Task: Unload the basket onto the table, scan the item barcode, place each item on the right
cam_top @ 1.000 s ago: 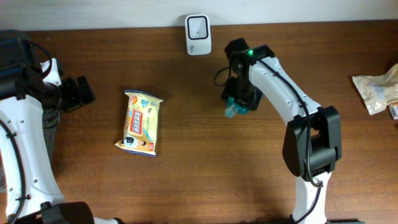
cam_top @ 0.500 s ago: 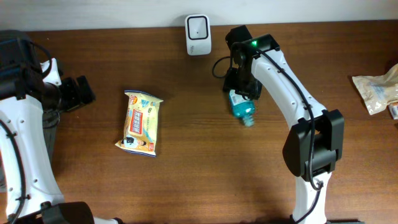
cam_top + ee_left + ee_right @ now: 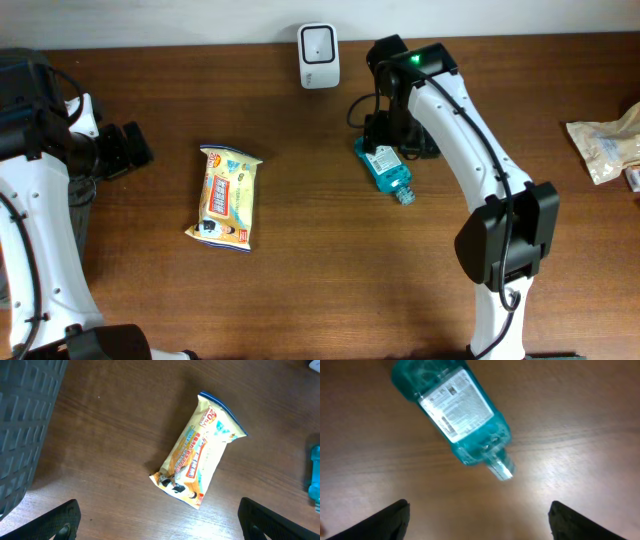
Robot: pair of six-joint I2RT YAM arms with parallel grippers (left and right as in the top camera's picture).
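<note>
Teal bottle [image 3: 485,435] lies flat, label [image 3: 456,406] up, probably for the scanner [image 3: 318,42]. My right claw [image 3: 480,519] is apart and empty.

open tabletop [image 3: 310,210] between snack pouch [image 3: 229,197] and bottle [image 3: 387,168], scanner [image 3: 318,43] behind

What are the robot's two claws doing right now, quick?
Left gripper: open, holding nothing.
Right gripper: open, holding nothing; the teal plastic bottle with a white label lies free on the brown wooden table.
</note>
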